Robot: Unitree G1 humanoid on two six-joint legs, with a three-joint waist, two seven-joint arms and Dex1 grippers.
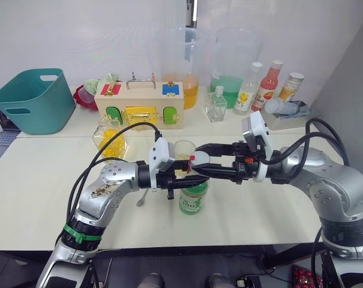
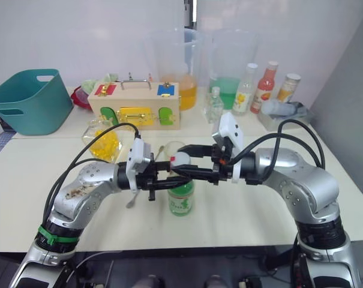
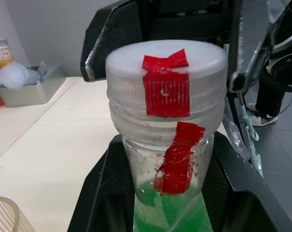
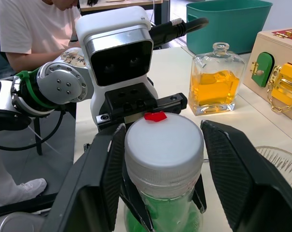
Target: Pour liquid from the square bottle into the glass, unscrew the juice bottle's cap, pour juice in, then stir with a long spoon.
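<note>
The juice bottle point(image 1: 194, 200) stands upright on the table near the front edge, pale green juice point(image 3: 167, 205) inside. My left gripper point(image 1: 182, 178) is shut on its neck, just under the cap point(image 4: 163, 143), which is white with a strip of red tape. From the other side my right gripper point(image 1: 196, 166) is shut on the cap, a finger pressed to each side. The glass point(image 1: 184, 148) stands just behind the bottle. The square bottle point(image 1: 110, 138) with yellow liquid point(image 4: 214, 88) is back left. The long spoon point(image 1: 141, 200) lies under my left arm.
A wooden latch box point(image 1: 139, 105) and teal basket point(image 1: 34, 99) stand at the back left. Two tall pitchers point(image 1: 235, 66), a small clear bottle point(image 1: 216, 105) and several drink bottles point(image 1: 266, 87) line the back right. A person in a white shirt point(image 4: 34, 24) sits off to my left.
</note>
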